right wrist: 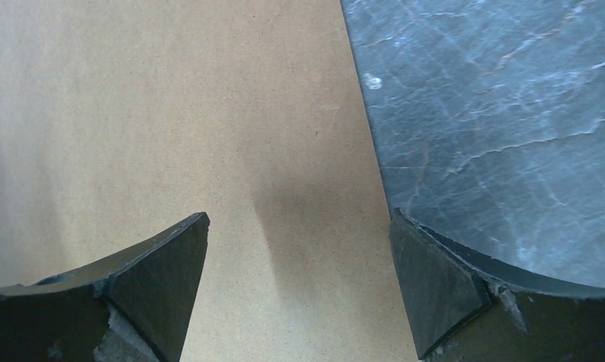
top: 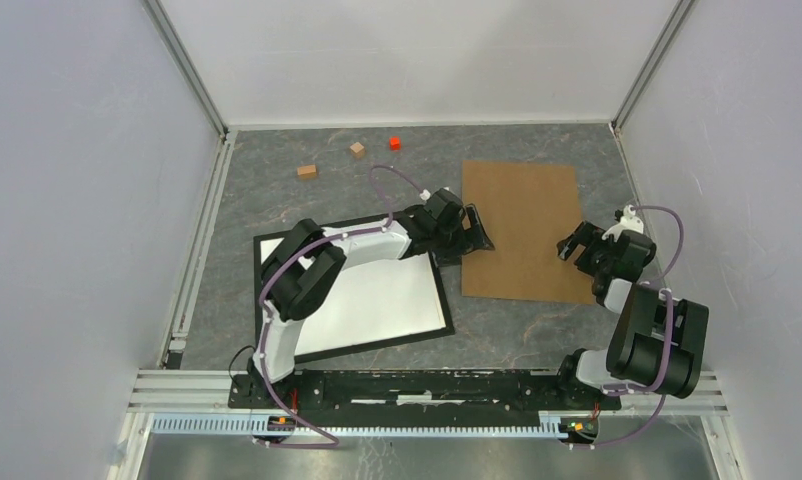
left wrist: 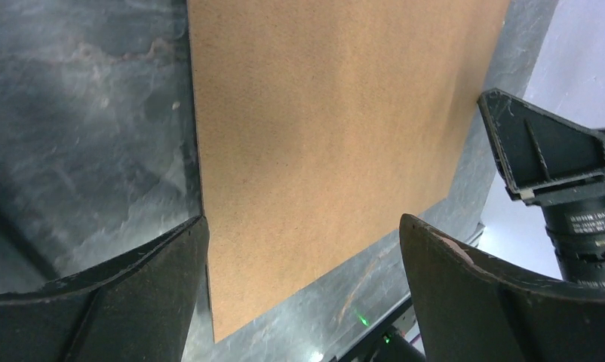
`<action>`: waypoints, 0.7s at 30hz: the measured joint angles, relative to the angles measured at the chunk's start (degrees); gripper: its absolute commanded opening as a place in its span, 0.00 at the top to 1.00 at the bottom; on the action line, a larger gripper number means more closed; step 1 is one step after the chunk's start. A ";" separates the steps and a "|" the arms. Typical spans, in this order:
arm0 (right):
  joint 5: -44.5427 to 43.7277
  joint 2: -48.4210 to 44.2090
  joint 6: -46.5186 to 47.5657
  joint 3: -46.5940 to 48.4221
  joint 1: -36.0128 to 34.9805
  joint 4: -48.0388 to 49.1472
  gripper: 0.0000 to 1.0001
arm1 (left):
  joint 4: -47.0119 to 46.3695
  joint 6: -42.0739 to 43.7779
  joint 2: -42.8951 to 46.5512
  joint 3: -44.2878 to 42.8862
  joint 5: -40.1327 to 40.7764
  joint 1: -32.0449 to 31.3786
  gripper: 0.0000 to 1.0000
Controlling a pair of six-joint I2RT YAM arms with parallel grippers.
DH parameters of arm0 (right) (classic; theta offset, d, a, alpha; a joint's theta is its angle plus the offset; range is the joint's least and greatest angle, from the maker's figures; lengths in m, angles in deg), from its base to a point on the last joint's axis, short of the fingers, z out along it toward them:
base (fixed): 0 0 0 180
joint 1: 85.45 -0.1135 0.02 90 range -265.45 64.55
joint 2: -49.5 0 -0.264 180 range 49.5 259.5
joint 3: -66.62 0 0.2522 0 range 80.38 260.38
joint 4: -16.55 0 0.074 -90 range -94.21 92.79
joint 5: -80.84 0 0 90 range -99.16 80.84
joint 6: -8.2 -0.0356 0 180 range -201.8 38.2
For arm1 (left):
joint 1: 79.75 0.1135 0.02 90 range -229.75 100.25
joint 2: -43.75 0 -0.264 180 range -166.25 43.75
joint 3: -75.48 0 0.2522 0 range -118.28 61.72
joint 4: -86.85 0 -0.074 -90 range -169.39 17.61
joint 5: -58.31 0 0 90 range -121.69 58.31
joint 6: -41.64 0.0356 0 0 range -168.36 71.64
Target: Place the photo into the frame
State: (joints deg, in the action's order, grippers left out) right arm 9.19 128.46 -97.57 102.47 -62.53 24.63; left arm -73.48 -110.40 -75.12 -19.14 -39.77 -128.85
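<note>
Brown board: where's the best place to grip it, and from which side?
Probably its long side edges, from outside. The brown board lies flat on the table, so only an edge can be pinched. The open right gripper straddles the right edge; the open left gripper sits at the left one.

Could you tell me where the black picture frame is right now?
In the top view, the black picture frame lies flat left of centre, under the left arm, the brown board to its right.
</note>
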 measured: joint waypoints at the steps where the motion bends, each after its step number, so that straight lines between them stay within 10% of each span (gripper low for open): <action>1: 0.33 0.00 -0.35 -0.35 -0.24 0.70 0.07 | 0.00 0.00 1.11 1.05 0.00 -0.04 0.00; 21: 4.13 0.09 -5.22 -1.25 -9.11 2.49 0.08 | -2.75 -0.35 18.80 18.29 1.90 0.55 0.00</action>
State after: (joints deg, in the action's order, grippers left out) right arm 13.32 128.55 -102.80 101.23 -71.64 27.12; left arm -76.24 -110.75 -56.32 -0.84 -37.87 -128.30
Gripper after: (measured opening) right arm 0.922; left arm 0.997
